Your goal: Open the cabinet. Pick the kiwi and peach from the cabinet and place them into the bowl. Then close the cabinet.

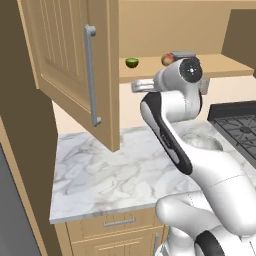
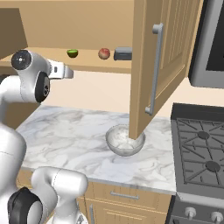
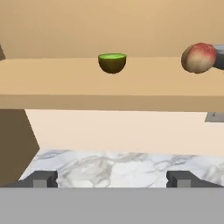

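Both doors of the light-wood cabinet stand open. On its bottom shelf sit a halved green kiwi and, to its right, a reddish peach. They also show as the kiwi and the peach in the right base view. My gripper is open and holds nothing. It hangs in front of the shelf and a little below it, pointing at the kiwi from some distance. The grey speckled bowl stands on the marble counter, under the right door's lower corner.
A flat dark grey block lies on the shelf right of the peach. The open right door hangs out over the bowl and the left door juts over the counter's left part. A black stove adjoins the counter on the right.
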Controlling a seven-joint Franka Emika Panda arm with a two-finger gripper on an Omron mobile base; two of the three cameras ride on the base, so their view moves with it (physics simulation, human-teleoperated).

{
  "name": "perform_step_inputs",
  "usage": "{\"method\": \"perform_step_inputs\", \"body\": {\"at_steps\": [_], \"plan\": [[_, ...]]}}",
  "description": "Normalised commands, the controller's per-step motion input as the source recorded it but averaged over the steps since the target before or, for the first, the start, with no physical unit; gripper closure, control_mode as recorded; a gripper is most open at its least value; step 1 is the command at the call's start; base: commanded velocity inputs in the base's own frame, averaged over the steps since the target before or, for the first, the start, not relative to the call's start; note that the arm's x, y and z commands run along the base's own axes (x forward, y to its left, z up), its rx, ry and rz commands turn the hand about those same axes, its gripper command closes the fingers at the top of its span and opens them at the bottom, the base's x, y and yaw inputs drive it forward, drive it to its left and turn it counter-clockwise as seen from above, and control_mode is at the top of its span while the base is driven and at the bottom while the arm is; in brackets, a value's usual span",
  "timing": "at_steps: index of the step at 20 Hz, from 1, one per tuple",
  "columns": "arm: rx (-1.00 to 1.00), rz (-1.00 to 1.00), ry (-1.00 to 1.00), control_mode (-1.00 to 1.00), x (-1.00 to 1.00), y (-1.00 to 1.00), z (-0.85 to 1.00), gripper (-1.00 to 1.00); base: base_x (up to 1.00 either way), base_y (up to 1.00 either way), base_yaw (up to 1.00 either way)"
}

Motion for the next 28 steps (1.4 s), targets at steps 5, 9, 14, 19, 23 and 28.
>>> {"method": "perform_step_inputs", "body": {"at_steps": [5, 9, 14, 19, 23, 28], "plan": [[0.00, -0.11, 0.00, -1.00, 0.33, 0.00, 0.07, -1.00, 0.00, 0.00, 0.00], [0.00, -0.01, 0.00, -1.00, 0.41, 0.00, 0.11, -1.00, 0.00, 0.00, 0.00], [0.00, 0.00, 0.00, -1.00, 0.40, 0.00, 0.11, -1.00, 0.00, 0.00, 0.00], [0.00, 0.00, 0.00, -1.00, 0.27, 0.00, 0.13, -1.00, 0.00, 0.00, 0.00], [0.00, 0.00, 0.00, -1.00, 0.30, 0.00, 0.06, -1.00, 0.00, 0.00, 0.00], [0.00, 0.00, 0.00, -1.00, 0.36, 0.00, 0.00, -1.00, 0.00, 0.00, 0.00]]}}
